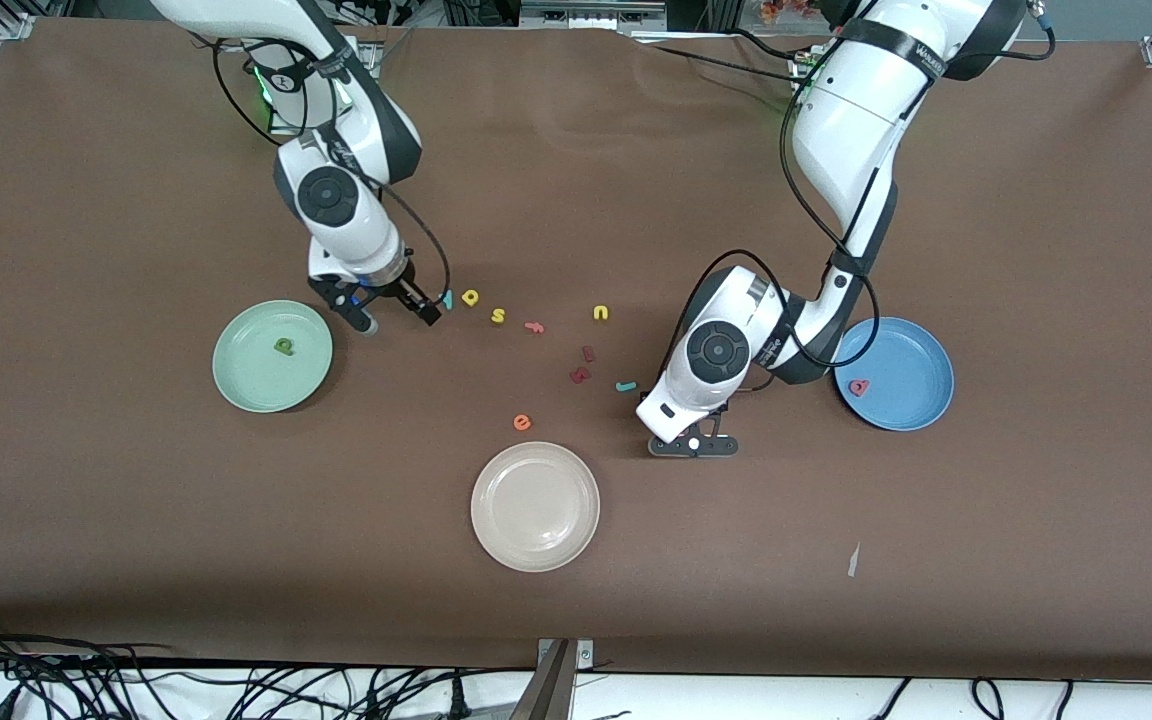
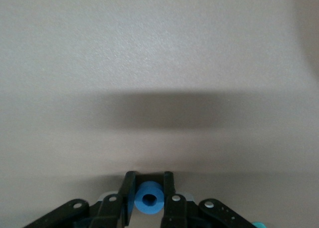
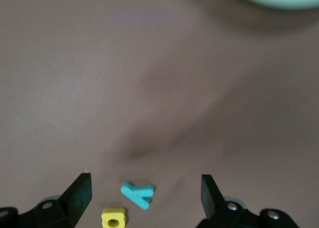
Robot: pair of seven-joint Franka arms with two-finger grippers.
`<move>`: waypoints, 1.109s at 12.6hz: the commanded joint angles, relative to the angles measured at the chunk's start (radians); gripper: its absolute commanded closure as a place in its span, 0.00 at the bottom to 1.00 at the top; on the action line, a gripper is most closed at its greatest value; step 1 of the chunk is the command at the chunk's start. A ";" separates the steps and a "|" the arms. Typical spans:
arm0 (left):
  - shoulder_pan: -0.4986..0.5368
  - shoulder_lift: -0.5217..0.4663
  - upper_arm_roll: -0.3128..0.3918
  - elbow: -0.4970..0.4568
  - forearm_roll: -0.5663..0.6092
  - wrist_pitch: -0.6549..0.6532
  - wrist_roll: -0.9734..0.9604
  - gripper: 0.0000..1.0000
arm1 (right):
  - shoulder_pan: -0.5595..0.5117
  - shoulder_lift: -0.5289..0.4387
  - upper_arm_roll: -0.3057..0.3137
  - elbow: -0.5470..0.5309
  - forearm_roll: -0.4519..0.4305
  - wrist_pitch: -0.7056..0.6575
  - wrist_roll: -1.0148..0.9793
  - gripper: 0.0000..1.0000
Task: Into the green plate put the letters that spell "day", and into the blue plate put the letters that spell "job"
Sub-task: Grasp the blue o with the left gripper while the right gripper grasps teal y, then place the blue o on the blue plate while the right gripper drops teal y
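Note:
My left gripper (image 1: 693,445) is down at the table between the cream plate and the blue plate (image 1: 911,350), shut on the blue ring o (image 2: 150,199). The pinkish-red b (image 1: 858,387) lies in the blue plate. The teal j (image 1: 626,386) lies on the table beside the left wrist. My right gripper (image 1: 394,315) stands open and low beside the green plate (image 1: 246,380), which holds the green d (image 1: 283,346). The light blue y (image 3: 138,194) lies between its fingers (image 3: 79,194), with the yellow a (image 3: 113,218) right beside it.
A cream-white plate (image 1: 535,506) sits nearest the front camera. Loose letters lie mid-table: a yellow s (image 1: 499,316), an orange-pink letter (image 1: 534,327), a yellow u (image 1: 601,313), two dark red letters (image 1: 584,365) and an orange e (image 1: 522,422).

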State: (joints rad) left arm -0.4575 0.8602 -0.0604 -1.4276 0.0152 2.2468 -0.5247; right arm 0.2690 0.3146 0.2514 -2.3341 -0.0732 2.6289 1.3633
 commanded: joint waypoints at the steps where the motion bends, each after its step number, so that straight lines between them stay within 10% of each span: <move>1: 0.039 -0.036 0.014 0.021 -0.011 -0.094 0.049 0.99 | 0.044 0.038 0.011 -0.014 0.001 0.062 0.161 0.03; 10: 0.364 -0.282 0.013 -0.212 0.009 -0.265 0.712 0.99 | 0.058 0.081 -0.014 -0.011 -0.014 0.112 0.178 0.14; 14: 0.427 -0.369 0.011 -0.419 0.109 -0.086 0.735 1.00 | 0.056 0.080 -0.014 -0.008 -0.016 0.111 0.177 0.74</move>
State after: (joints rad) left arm -0.0550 0.5813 -0.0408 -1.6841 0.0991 2.0479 0.1809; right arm 0.3250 0.3934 0.2387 -2.3396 -0.0749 2.7329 1.5267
